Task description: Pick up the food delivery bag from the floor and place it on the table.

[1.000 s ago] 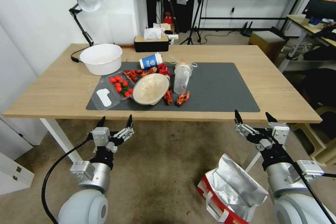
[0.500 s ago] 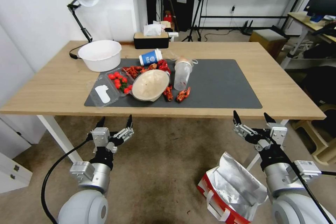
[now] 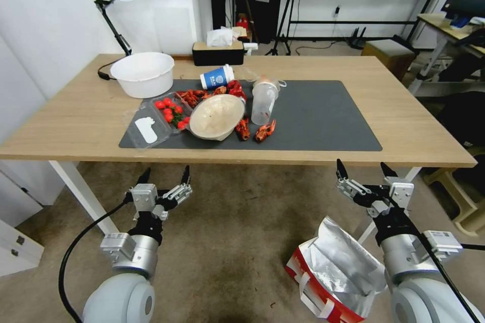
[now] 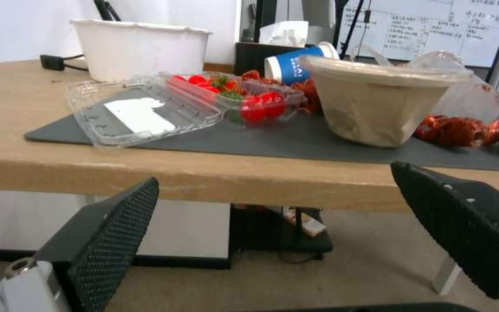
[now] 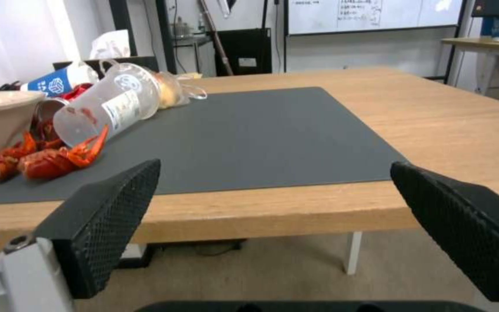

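The food delivery bag (image 3: 336,270) lies tipped on the floor (image 3: 237,242), its foil-lined mouth gaping, white strap handles on its red side, in front of the desk's near right corner and clear of the desk (image 3: 404,126). Just beside it, a little toward the desk, hangs the right claw (image 3: 367,172), fingers spread and holding nothing, below the desk's near edge. The left claw (image 3: 165,175) hangs likewise spread and empty below the near edge, well apart from the bag. On the desk a dark grey mat (image 3: 313,121) carries a tilted paper bowl (image 3: 216,117), an open clear box of tomatoes (image 3: 156,120), crayfish (image 3: 264,131), a clear plastic cup (image 3: 262,103) and a blue cup (image 3: 216,77) lying on its side. A white tub (image 3: 142,73) stands near the far left corner.
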